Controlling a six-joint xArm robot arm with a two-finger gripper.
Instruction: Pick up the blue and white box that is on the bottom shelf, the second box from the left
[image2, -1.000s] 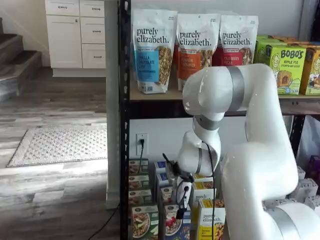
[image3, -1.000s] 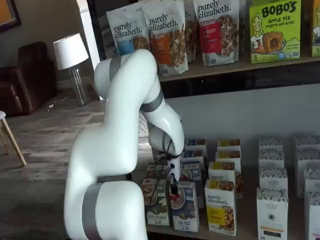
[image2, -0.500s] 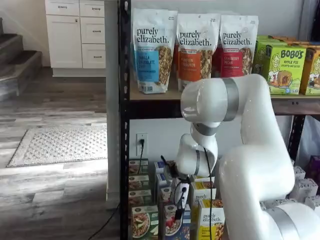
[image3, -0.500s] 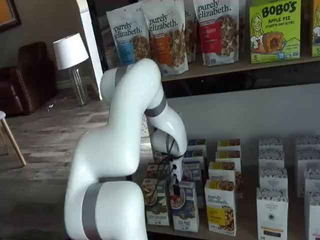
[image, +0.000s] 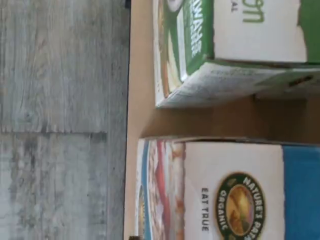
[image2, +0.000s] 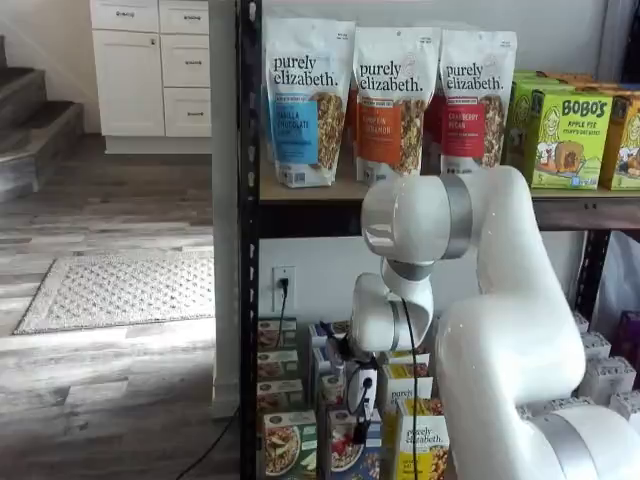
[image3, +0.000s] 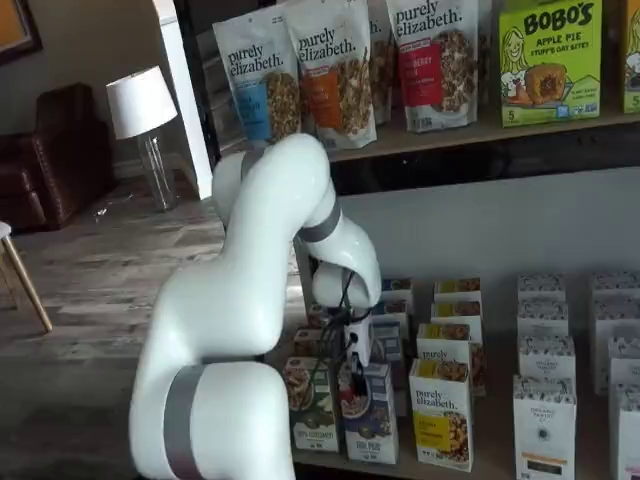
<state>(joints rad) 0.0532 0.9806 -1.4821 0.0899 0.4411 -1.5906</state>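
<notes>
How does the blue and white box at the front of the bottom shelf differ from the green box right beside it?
The blue and white box has a dark blue front; the green box has a green one. The gripper hangs right over the blue and white box, while the green box stands clear of it. Both stand upright at the front edge of the bottom shelf, picturing a bowl of cereal.

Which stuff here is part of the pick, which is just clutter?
Job:
- blue and white box, front of its row
- bottom shelf
- claw, just above that box; fingers open

Clutter:
- green-fronted carton
- yellow purely elizabeth carton
- granola bags
- Bobo's box
- white cartons
</notes>
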